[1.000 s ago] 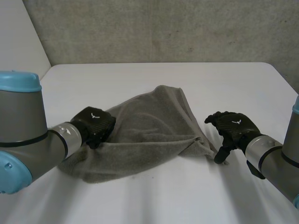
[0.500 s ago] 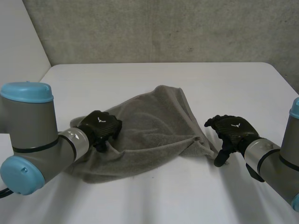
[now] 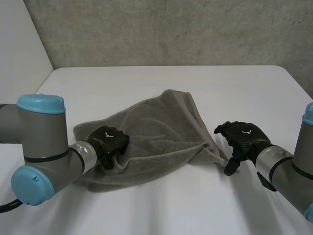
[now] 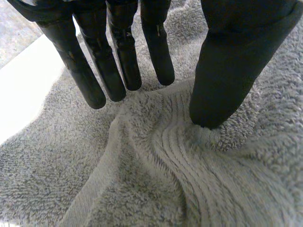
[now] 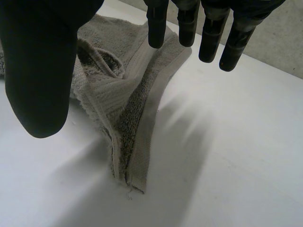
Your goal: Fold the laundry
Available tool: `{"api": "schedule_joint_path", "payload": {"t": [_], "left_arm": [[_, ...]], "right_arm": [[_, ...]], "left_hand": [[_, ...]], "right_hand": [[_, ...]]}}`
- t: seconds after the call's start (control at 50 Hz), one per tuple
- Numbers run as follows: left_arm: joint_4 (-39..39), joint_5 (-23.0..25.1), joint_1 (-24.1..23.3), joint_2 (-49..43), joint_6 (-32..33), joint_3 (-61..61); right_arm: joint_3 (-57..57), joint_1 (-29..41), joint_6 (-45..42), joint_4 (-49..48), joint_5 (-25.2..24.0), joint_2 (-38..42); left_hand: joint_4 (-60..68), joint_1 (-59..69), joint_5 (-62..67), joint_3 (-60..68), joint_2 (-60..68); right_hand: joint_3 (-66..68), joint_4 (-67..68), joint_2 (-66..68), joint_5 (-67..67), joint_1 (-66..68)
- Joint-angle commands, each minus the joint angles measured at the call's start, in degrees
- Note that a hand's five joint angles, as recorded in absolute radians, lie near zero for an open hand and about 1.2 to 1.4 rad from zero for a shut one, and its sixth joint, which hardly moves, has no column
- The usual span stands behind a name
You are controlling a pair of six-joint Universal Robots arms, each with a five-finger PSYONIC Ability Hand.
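Note:
A grey towel (image 3: 161, 129) lies rumpled on the white table (image 3: 220, 83), bunched into a ridge toward its right corner. My left hand (image 3: 108, 140) rests on the towel's left part. In the left wrist view its fingers (image 4: 118, 56) are straight and spread from the thumb (image 4: 227, 71), whose tip presses into a raised fold of towel (image 4: 161, 175); nothing is pinched. My right hand (image 3: 243, 135) hovers just right of the towel's right corner. Its fingers (image 5: 189, 23) and thumb (image 5: 40, 61) are straight and apart above the folded corner (image 5: 130, 123), not touching it.
A grey wall (image 3: 171, 29) stands behind the table's far edge. Bare white tabletop (image 5: 236, 156) lies beyond the towel's right corner and in front of the towel.
My left hand has let go of the towel's left edge and its fingers have straightened; the arm has shifted right. The towel's left edge now lies flat behind the hand. The right hand barely moved.

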Motion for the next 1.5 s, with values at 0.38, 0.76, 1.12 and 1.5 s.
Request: {"api": "schedule_joint_path", "payload": {"t": [0.38, 0.76, 1.12, 1.5], "left_arm": [[1.1, -6.4, -1.7, 11.7, 6.7, 0.3], [1.4, -7.1, -2.1, 27.3, -0.7, -4.2], [1.4, -7.3, 1.1, 34.7, -0.9, -7.5], [-1.5, -7.7, 2.8, 43.3, -2.9, 4.6]], "right_arm": [[-1.1, 0.1, 0.1, 0.2, 0.4, -0.3], [-3.5, 2.5, 8.4, 3.5, -0.4, 3.4], [-7.3, 3.8, 6.5, -4.5, 5.4, 4.8], [-28.3, -4.8, -23.1, 15.0, 1.1, -23.9]], "left_hand": [[40.7, 40.5, 40.6, 40.6, 40.7], [40.7, 40.5, 40.6, 40.6, 40.7], [40.7, 40.5, 40.6, 40.6, 40.7], [40.7, 40.5, 40.6, 40.6, 40.7]], "right_hand": [[1.1, 0.1, 0.5, -0.2, 1.5], [4.9, 4.0, 4.3, 3.6, 5.3], [67.5, 66.5, 66.8, 66.1, 67.8], [67.5, 66.5, 66.8, 66.1, 67.8]]}}
